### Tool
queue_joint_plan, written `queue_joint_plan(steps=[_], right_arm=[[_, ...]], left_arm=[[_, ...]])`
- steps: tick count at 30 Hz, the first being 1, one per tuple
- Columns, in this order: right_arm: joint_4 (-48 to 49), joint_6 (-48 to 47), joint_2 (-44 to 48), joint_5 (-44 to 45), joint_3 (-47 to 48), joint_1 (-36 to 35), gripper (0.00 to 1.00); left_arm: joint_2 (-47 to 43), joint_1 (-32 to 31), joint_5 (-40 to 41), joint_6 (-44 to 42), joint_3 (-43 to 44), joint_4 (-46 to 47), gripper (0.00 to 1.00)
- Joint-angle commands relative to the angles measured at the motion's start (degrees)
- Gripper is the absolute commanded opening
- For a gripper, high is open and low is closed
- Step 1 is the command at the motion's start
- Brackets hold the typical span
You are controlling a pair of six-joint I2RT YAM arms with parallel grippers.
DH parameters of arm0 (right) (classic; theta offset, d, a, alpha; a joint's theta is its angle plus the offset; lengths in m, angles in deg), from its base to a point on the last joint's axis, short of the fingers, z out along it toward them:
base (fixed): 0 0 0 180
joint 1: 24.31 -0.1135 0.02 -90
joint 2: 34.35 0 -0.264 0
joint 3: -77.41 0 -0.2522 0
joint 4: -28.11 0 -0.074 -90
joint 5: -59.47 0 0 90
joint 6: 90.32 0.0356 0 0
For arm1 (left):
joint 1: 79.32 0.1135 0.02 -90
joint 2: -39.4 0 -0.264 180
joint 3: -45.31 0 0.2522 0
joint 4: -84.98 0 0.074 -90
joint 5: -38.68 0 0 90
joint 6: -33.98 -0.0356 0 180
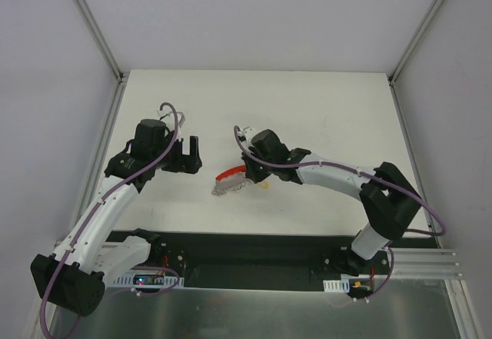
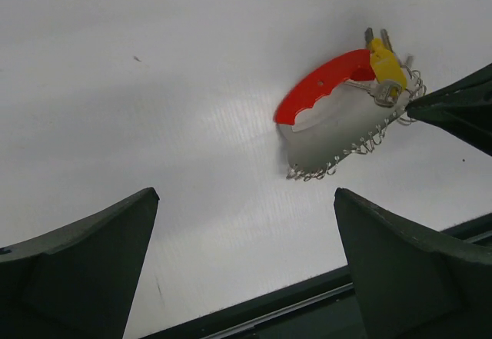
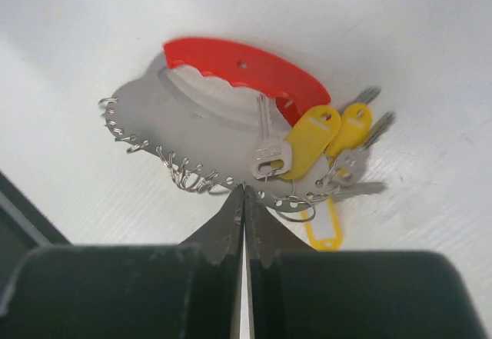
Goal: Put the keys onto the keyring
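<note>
The keyring (image 3: 192,116) is a thin grey plate with a red curved band (image 3: 246,70) and small wire rings along its edge. It lies mid-table in the top view (image 1: 229,183). Yellow-headed keys (image 3: 311,141) and a silver key (image 3: 269,151) hang bunched at its right end, above a yellow tag (image 3: 323,224). My right gripper (image 3: 244,189) is shut, its tips pinching the plate's near edge; it also shows in the top view (image 1: 250,174). My left gripper (image 1: 184,155) is open and empty, left of the keyring (image 2: 330,124), with the table between its fingers (image 2: 92,254).
The black front rail (image 1: 254,250) runs along the table's near edge, in front of both arm bases. White walls and metal frame posts (image 1: 92,24) bound the table at the back and sides.
</note>
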Motion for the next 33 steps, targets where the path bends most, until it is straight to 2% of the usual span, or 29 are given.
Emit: queue_joint_plan(steps=[1,11,18,22,25,26,29,32,33], right_arm=[[-0.1,-8.5,8.5,-2.6,3.2,-0.4,0.01],[1.7,-20.8,21.7,-8.1,2.0,0.5,0.01],[5.0,-23.7,28.7,-21.3,-0.3,5.1,0.01],[7.7,-23.6,31.3,-25.9,-1.3,7.4,0.01],[8.5,-23.3,31.9,-29.4,-1.0,9.0,0.01],[8.6,-23.3,31.9,-30.2,-0.9,9.6,0.01],[8.7,-23.2,32.0,-31.8,-1.0,10.2,0.01],[8.7,-23.1,32.2,-32.9,-1.2,10.5,0.01],[8.7,-23.0,32.2,-33.5,-1.2,10.6,0.01]], left_arm=[[-1.8,0.6,-12.1,-3.8,-1.4,4.6,0.99],[-0.9,0.3,-34.5,-7.0,0.6,16.1,0.98],[2.5,-1.8,-42.7,-9.2,4.0,23.2,0.98],[4.4,-5.5,-43.5,-12.2,5.3,27.1,0.95],[5.8,-9.9,-42.7,-15.5,6.1,28.6,0.89],[6.2,-10.9,-42.6,-16.1,6.7,29.4,0.84],[7.5,-13.2,-42.8,-17.3,6.7,32.0,0.81],[7.9,-13.3,-44.1,-17.2,4.9,35.3,0.68],[7.8,-13.3,-44.5,-17.1,4.2,37.9,0.59]])
